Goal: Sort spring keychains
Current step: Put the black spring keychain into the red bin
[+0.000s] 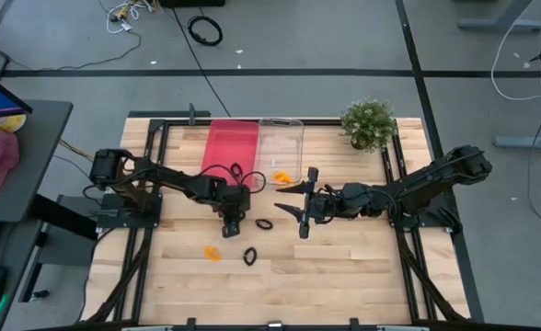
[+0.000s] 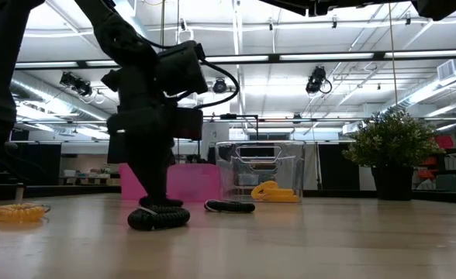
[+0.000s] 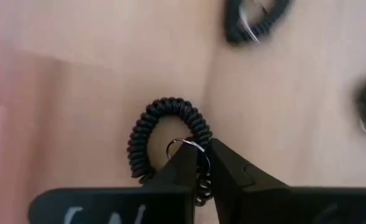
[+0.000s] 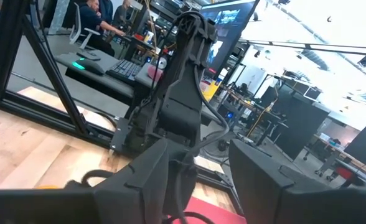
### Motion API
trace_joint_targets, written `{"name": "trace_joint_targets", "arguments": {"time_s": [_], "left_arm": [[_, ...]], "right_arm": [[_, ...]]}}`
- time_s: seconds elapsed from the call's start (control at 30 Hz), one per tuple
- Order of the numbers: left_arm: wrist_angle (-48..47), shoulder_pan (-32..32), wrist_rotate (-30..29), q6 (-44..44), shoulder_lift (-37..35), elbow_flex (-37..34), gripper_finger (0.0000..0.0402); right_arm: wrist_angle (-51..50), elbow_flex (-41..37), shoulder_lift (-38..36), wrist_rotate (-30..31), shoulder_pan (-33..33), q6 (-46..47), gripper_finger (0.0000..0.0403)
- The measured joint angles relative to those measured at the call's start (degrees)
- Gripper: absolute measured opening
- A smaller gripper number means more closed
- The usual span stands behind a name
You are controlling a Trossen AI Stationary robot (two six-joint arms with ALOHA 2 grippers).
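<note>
Black coils of one spring keychain (image 3: 168, 134) lie on the wooden table (image 1: 344, 267) just below centre of the high view, and the left gripper (image 3: 198, 163) stands straight down over it, its fingers clenched on the coil beside the small metal ring. To the right of it, near mid-frame, another black keychain (image 1: 264, 223) lies free, and lower down sit a third black one (image 1: 250, 256) and an orange one (image 1: 212, 251). At the upper centre, a pink bin (image 1: 231, 147) holds no keychains, and the clear bin (image 1: 282, 138) beside it holds orange ones (image 1: 281, 176). The right gripper (image 1: 304, 197) hovers at centre right with its fingers spread apart, gripping nothing.
</note>
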Motion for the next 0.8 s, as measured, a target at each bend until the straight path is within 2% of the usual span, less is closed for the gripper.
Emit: {"name": "trace_joint_targets", "arguments": {"time_s": [0.1,0.3,0.47,0.6,0.7,0.8], "left_arm": [[-4.4,-0.8,0.0,1.3,0.1,2.4,0.0021],[-12.9,-3.4,-11.0,2.0,-0.2,10.2,0.0016],[-20.7,-7.6,-27.2,2.3,-0.2,16.0,0.0016],[-24.8,-10.4,-43.4,1.5,-0.3,19.3,0.0016],[-25.2,-11.7,-52.1,1.6,-0.3,19.9,0.0021],[-24.9,-11.7,-58.3,1.9,-0.3,19.5,0.0021]], "right_arm": [[0.0,0.0,0.0,0.0,0.0,0.0,0.0174],[0.0,0.0,0.0,0.0,0.0,0.0,0.0174],[0.0,0.0,0.0,0.0,0.0,0.0,0.0174],[0.0,0.0,0.0,0.0,0.0,0.1,0.0174],[0.0,0.0,0.0,0.0,0.0,0.2,0.0174],[0.0,0.0,0.0,0.0,0.0,0.2,0.0174]]}}
